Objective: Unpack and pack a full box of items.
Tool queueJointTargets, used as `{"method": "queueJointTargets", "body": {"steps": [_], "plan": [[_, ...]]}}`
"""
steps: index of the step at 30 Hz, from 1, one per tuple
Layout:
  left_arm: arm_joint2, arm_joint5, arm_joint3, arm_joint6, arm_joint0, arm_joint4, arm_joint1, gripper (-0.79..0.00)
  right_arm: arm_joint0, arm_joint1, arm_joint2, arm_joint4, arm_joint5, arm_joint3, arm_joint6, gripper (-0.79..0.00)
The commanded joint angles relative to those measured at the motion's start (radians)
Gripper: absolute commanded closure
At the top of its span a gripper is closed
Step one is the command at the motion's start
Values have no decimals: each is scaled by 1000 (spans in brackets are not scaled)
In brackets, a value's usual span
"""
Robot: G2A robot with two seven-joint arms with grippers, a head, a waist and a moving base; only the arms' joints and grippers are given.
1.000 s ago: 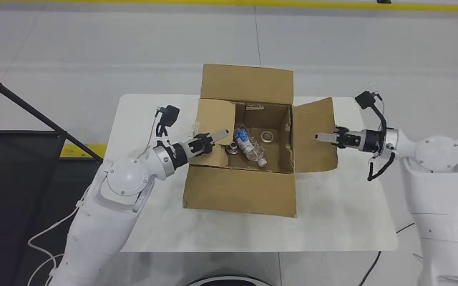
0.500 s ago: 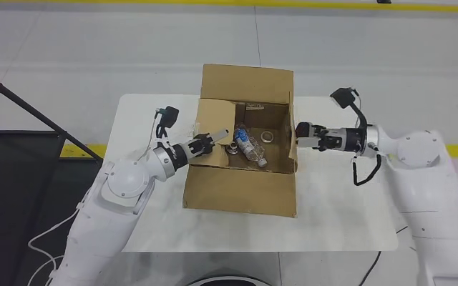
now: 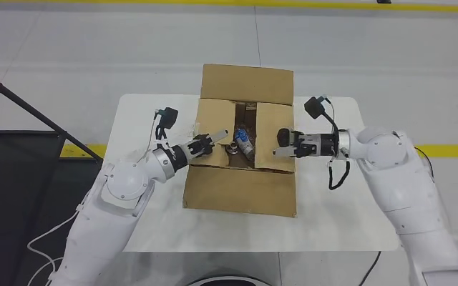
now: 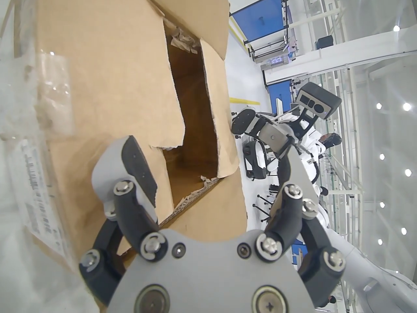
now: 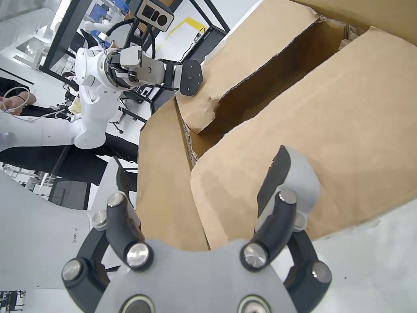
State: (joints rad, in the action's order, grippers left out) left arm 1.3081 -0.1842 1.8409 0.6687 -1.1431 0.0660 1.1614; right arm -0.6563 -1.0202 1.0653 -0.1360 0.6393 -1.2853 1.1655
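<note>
Left gripper [image 3: 216, 135]: fingers spread, nothing grasped; tips over left flap [image 3: 213, 116] of brown cardboard box [image 3: 240, 191]. Right gripper [image 3: 280, 145]: fingers spread, nothing grasped; tips over right flap [image 3: 273, 123]. Both flaps lie folded inward across opening. Narrow gap between grippers exposes clear plastic bottle with blue label [image 3: 244, 140] inside box. Box stands mid white table [image 3: 343, 222], beneath both grippers.
</note>
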Motion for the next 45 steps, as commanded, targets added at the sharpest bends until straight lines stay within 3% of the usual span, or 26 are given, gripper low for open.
{"method": "queueJointTargets", "body": {"steps": [1, 10, 15, 21, 26, 32, 41, 45], "plan": [[8, 2, 6, -6, -6, -6, -1, -785, 3, 0, -5, 16, -3, -2, -6, -785], [54, 17, 39, -29, -36, -43, -6, -785, -5, 1, -9, 49, 15, -26, -54, -785], [147, 27, 65, -18, -87, -123, -14, -785, -51, 17, 54, 43, 81, -82, -121, -785], [267, 35, 59, 120, -176, -203, -33, -785, -83, 27, 90, 48, 91, -122, -144, -785], [321, 47, 42, 276, -231, -217, -50, -785, -83, 27, 90, 48, 91, -122, -144, -785], [302, 60, 49, 383, -255, -149, -64, -785, -83, 27, 90, 48, 91, -122, -144, -785], [212, 71, 40, 440, -218, -111, -72, -785, -118, 16, 133, 191, 25, -84, -500, -785], [205, 87, 35, 452, -209, -136, -75, -785, -66, -2, 100, 120, 32, 9, -544, -785]]}}
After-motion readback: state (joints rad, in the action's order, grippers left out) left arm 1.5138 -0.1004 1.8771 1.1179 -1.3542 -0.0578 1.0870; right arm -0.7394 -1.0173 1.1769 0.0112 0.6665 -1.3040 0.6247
